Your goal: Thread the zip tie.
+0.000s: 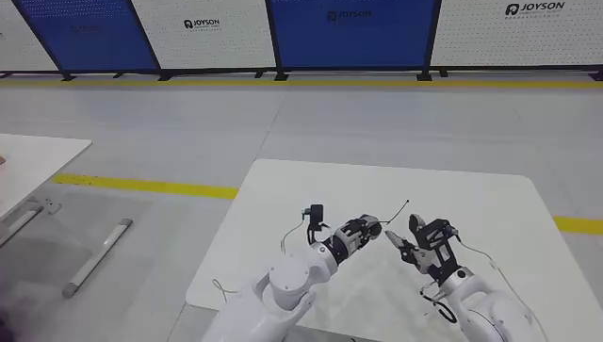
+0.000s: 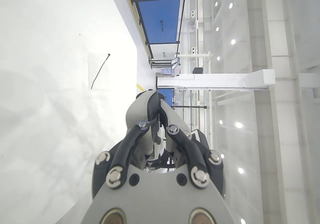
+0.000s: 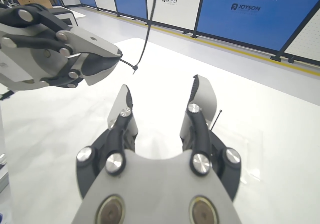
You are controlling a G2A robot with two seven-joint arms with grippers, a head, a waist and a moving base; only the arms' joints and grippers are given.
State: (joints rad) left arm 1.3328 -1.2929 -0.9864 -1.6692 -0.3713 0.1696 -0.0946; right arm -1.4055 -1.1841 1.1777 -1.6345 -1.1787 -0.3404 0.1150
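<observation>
My left gripper (image 1: 375,226) (image 3: 118,56) is shut on a black zip tie (image 3: 147,32), held well above the white table (image 1: 311,182). The tie's head hangs right off the fingertips and its strap rises steeply upward. My right gripper (image 1: 399,244) (image 3: 161,84) stands open a short way from that head, facing it, with nothing between its fingers. A second black zip tie (image 2: 100,71) (image 3: 217,117) lies loose on the table beyond the grippers, partly hidden behind a right finger (image 3: 200,100). In the left wrist view the left gripper (image 2: 156,94) has its pads pressed together.
The table's far edge (image 1: 396,163) and left edge (image 1: 221,238) drop to a grey floor with a yellow line. Blue and white partition panels (image 1: 353,12) stand well behind. Another white table (image 1: 28,158) sits off to the left.
</observation>
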